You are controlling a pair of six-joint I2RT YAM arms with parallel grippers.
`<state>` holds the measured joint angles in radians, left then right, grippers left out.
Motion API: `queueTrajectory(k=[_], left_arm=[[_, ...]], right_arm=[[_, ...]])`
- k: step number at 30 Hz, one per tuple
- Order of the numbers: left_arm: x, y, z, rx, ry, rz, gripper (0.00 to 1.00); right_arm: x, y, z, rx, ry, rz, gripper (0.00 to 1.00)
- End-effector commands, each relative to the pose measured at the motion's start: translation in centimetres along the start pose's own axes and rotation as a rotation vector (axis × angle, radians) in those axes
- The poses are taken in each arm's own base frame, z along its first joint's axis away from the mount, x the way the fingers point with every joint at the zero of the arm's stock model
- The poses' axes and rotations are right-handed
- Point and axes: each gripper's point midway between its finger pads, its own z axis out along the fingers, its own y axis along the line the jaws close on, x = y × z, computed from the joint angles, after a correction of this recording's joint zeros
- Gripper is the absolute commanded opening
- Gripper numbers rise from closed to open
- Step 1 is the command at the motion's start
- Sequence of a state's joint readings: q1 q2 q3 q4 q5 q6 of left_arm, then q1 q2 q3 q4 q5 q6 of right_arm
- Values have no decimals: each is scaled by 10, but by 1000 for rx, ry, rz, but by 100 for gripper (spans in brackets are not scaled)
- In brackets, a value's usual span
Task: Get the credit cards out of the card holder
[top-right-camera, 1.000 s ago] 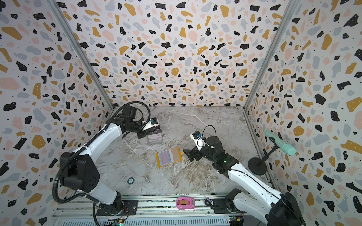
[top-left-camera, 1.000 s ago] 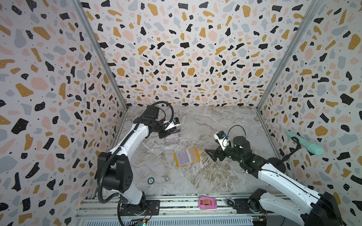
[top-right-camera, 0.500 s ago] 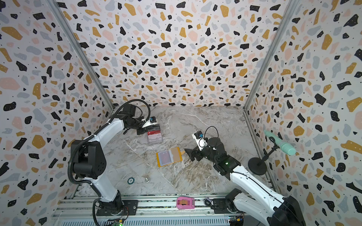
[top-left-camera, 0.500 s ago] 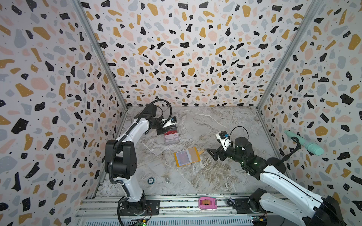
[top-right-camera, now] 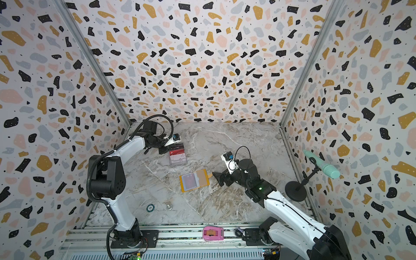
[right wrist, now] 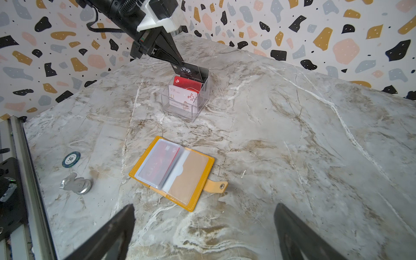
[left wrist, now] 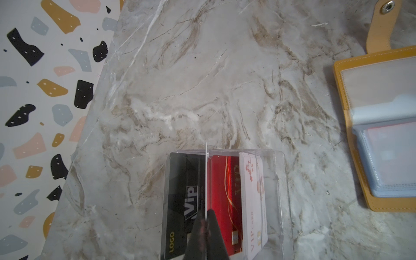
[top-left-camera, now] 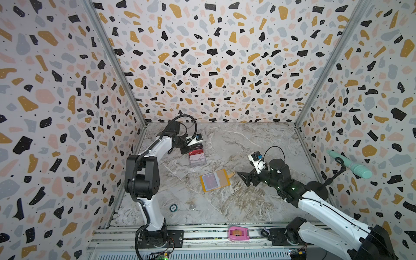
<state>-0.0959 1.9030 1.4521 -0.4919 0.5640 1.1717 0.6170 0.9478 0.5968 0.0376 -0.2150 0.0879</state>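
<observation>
The left gripper (right wrist: 179,63) has its jaws pressed together on the top corner of a black card (right wrist: 191,71) lettered "Vip". The left wrist view shows that card only edge-on, as a thin pale line running up from the fingertips. The card stands in the back tier of a clear acrylic stand (right wrist: 202,108), in the upper middle of the right wrist view. In front of it a dark red card (right wrist: 189,86) fills the middle tier, and a white card (right wrist: 183,99) with pink blossoms sits in the front tier.

The right gripper (right wrist: 204,206) has its jaws spread wide and holds nothing. It hangs above bare marble table (right wrist: 292,135), near the snap tab of the card holder (right wrist: 191,175) but apart from it.

The card holder lies open and flat in the middle of the table in both top views, below and right of the stand. A red card (right wrist: 161,162) shows through its clear sleeves on the left page.

A poker chip (right wrist: 71,159) and a small metal piece (right wrist: 76,184) lie near the left edge of the right wrist view.
</observation>
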Motion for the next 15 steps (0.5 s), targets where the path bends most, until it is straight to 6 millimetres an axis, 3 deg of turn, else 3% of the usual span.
queueTrajectory(k=[1, 15], left_arm=[[-3, 12, -2, -29, -19, 18, 0], [2, 17, 7, -17, -30, -9, 0]], right_arm=[[-4, -1, -2, 6, -20, 3, 97], [-1, -1, -1, 2, -14, 7, 97]])
